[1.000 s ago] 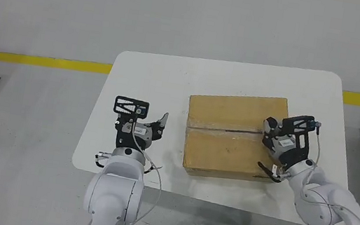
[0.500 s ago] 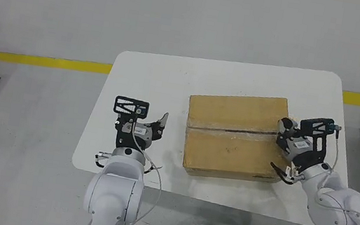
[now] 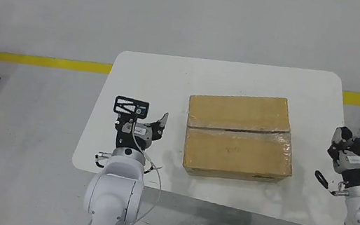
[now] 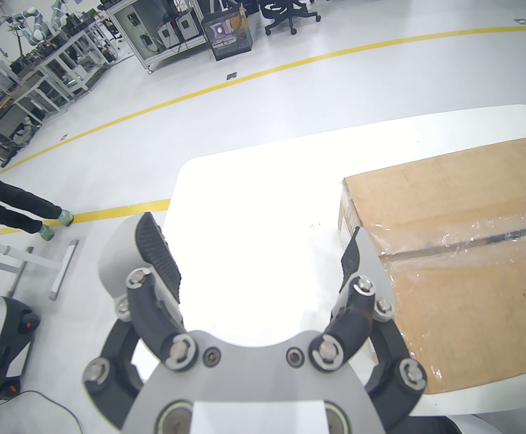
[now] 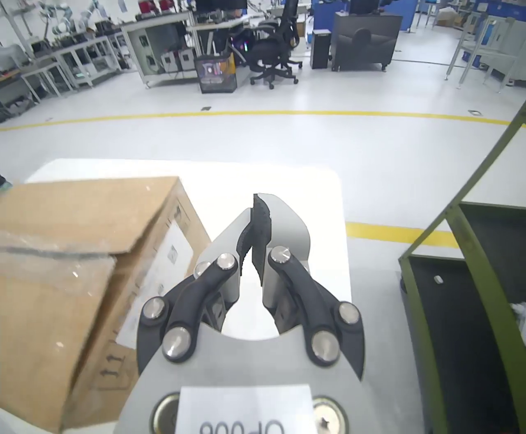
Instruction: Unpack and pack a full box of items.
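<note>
Taped cardboard box (image 3: 240,136) on a white table (image 3: 163,81). Left gripper (image 4: 250,230) hangs beside it, spread wide; right gripper (image 5: 257,218), clenched empty, flanks its other end.

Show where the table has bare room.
Widest: the table stretch left of the box, around the open left gripper. Narrower strips beyond the box and on its right, by the shut right gripper. Tightest along the near edge.
</note>
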Robot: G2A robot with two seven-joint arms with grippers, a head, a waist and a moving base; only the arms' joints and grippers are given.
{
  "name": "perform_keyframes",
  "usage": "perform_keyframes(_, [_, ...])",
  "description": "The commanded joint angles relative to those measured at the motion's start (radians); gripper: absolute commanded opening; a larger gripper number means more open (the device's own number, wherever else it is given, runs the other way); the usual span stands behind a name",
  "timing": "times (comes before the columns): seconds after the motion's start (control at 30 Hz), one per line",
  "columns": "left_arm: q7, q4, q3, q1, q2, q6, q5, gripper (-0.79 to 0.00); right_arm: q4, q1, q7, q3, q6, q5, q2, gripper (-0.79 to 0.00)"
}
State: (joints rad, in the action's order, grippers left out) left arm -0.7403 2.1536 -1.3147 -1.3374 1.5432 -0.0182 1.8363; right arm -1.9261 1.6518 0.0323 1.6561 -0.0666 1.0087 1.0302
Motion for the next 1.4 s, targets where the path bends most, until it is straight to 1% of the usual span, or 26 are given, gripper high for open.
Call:
perform_keyframes(0.0, [0.000, 0.000, 0.000, 0.000, 0.000, 0.000, 0.000, 0.000, 0.000, 0.018, 0.008, -0.036, 0.014, 0.027, 0.003, -0.785])
perform_keyframes(0.17, [0.000, 0.000, 0.000, 0.000, 0.000, 0.000, 0.000, 0.000, 0.007, 0.016, 0.025, -0.148, 0.046, 0.098, 0.013, -0.785])
perform_keyframes(0.27, [0.000, 0.000, 0.000, 0.000, 0.000, 0.000, 0.000, 0.000, 0.000, 0.002, 0.029, -0.200, 0.046, 0.130, 0.019, -0.785])
perform_keyframes(0.37, [0.000, 0.000, 0.000, 0.000, 0.000, 0.000, 0.000, 0.000, -0.006, -0.009, 0.028, -0.225, 0.040, 0.147, 0.025, -0.785])
perform_keyframes(0.43, [0.005, 0.000, 0.000, -0.001, 0.000, 0.000, -0.002, 0.000, -0.013, -0.010, 0.023, -0.216, 0.031, 0.151, 0.026, -0.785])
perform_keyframes(0.5, [0.036, 0.005, -0.002, -0.012, -0.001, -0.003, -0.021, 0.000, -0.027, 0.001, 0.015, -0.187, 0.022, 0.142, 0.026, -0.785])
perform_keyframes(0.6, [0.078, 0.026, -0.002, -0.027, -0.002, 0.011, -0.060, 0.000, -0.070, 0.039, 0.003, -0.108, 0.011, 0.152, 0.023, -0.785])
perform_keyframes(0.67, [0.095, 0.039, -0.003, -0.038, -0.004, 0.028, -0.078, 0.000, -0.112, 0.079, 0.002, -0.045, 0.004, 0.158, 0.020, -0.785])
perform_keyframes(0.77, [0.121, 0.078, 0.012, -0.056, -0.007, 0.081, -0.101, 0.000, -0.180, 0.153, 0.026, 0.057, 0.000, 0.181, 0.017, -0.785])
perform_keyframes(0.87, [0.123, 0.100, 0.015, -0.074, -0.009, 0.087, -0.122, 0.000, -0.229, 0.225, 0.041, 0.146, 0.023, 0.214, 0.015, -0.785])
perform_keyframes(0.97, [0.127, 0.093, 0.018, -0.088, -0.011, 0.076, -0.110, 0.000, -0.270, 0.296, 0.042, 0.217, 0.048, 0.235, 0.017, -0.785])
perform_keyframes(1.07, [0.135, 0.086, 0.021, -0.104, -0.013, 0.064, -0.099, 0.000, -0.297, 0.348, 0.027, 0.269, 0.079, 0.214, 0.021, -0.785])
perform_keyframes(1.23, [0.143, 0.074, 0.020, -0.133, -0.018, 0.061, -0.069, 0.000, -0.343, 0.398, 0.037, 0.345, 0.118, 0.168, 0.029, -0.785])
perform_keyframes(1.33, [0.143, 0.058, 0.017, -0.149, -0.020, 0.046, -0.056, 0.000, -0.363, 0.409, 0.053, 0.373, 0.137, 0.156, 0.032, -0.785])
perform_keyframes(1.37, [0.141, 0.053, 0.018, -0.152, -0.020, 0.038, -0.053, 0.000, -0.358, 0.411, 0.059, 0.375, 0.144, 0.158, 0.033, -0.711])
